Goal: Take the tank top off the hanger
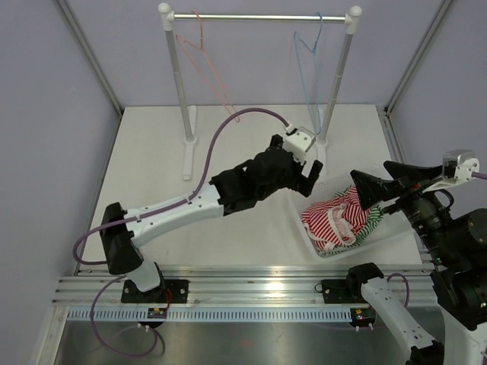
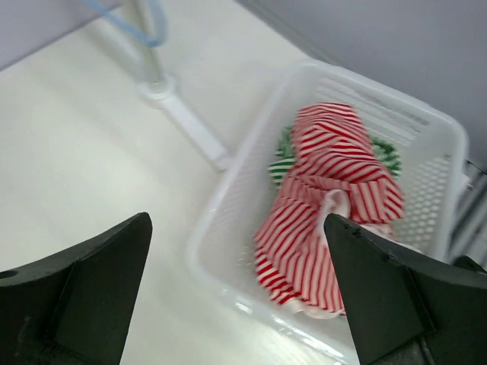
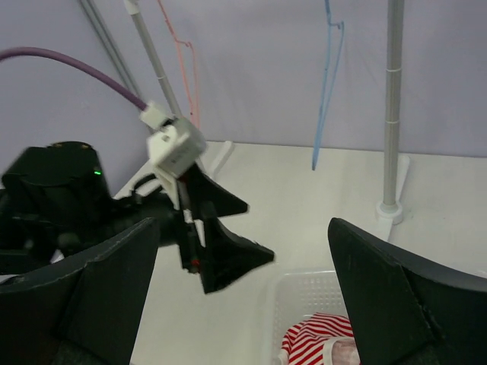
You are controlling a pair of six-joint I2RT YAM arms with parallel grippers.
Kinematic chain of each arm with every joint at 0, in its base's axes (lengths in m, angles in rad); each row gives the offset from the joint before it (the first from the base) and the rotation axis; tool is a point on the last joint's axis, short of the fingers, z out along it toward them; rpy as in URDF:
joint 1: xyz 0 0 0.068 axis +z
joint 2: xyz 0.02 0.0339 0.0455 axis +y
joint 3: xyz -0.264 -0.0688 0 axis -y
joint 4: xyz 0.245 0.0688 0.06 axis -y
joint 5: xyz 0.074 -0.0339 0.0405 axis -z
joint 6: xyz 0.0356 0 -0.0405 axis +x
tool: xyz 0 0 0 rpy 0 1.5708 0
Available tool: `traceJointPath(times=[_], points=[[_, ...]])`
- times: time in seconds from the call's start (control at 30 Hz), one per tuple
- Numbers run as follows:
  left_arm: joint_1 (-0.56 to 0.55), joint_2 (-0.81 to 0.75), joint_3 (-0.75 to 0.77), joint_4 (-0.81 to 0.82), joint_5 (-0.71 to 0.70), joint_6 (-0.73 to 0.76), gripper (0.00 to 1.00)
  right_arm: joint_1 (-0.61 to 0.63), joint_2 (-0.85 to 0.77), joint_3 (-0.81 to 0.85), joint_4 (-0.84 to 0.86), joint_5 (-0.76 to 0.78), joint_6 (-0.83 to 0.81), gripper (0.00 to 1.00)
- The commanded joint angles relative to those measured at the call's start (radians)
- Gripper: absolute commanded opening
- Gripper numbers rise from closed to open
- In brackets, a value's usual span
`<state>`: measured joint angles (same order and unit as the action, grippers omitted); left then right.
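Observation:
A red-and-white striped tank top lies bunched in a clear plastic basket at the right, on top of a green striped garment; it also shows in the left wrist view and the right wrist view. Two bare hangers hang on the rack: a pink one and a blue one. My left gripper is open and empty, just left of and above the basket. My right gripper is open and empty above the basket's right side.
The white-and-silver clothes rack stands at the back, its feet on the table. The basket's left rim lies under my left gripper. Grey walls enclose the table.

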<state>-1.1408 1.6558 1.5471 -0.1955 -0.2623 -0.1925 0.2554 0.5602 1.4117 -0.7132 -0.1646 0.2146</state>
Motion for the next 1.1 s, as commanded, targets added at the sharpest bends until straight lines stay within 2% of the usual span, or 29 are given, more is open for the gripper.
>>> traceJointPath(times=[0.0, 0.27, 0.43, 0.53, 0.6, 0.73, 0.87, 1.07], points=[[0.047, -0.116, -0.019, -0.079, -0.245, -0.007, 0.99, 0.002, 0.05, 0.007, -0.035, 0.12, -0.038, 1.0], [0.193, -0.31, -0.102, -0.3, -0.432, -0.062, 0.99, 0.002, 0.124, -0.083, -0.065, 0.289, -0.077, 0.99], [0.318, -0.482, -0.2, -0.39, -0.446, -0.13, 0.99, 0.002, 0.214, -0.131, -0.092, 0.359, -0.073, 0.99], [0.334, -0.542, -0.22, -0.468, -0.547, -0.179, 0.99, 0.002, 0.259, -0.157, -0.094, 0.404, -0.054, 1.0], [0.348, -0.576, -0.206, -0.583, -0.586, -0.221, 0.99, 0.002, 0.271, -0.18, -0.088, 0.418, -0.044, 1.0], [0.47, -0.642, -0.232, -0.708, -0.558, -0.239, 0.99, 0.002, 0.254, -0.224, -0.08, 0.421, -0.046, 0.99], [0.518, -0.754, -0.329, -0.748, -0.549, -0.232, 0.99, 0.002, 0.202, -0.275, -0.058, 0.415, -0.064, 1.0], [0.553, -0.905, -0.452, -0.756, -0.551, -0.22, 0.99, 0.001, 0.164, -0.26, -0.101, 0.398, -0.057, 0.99]])
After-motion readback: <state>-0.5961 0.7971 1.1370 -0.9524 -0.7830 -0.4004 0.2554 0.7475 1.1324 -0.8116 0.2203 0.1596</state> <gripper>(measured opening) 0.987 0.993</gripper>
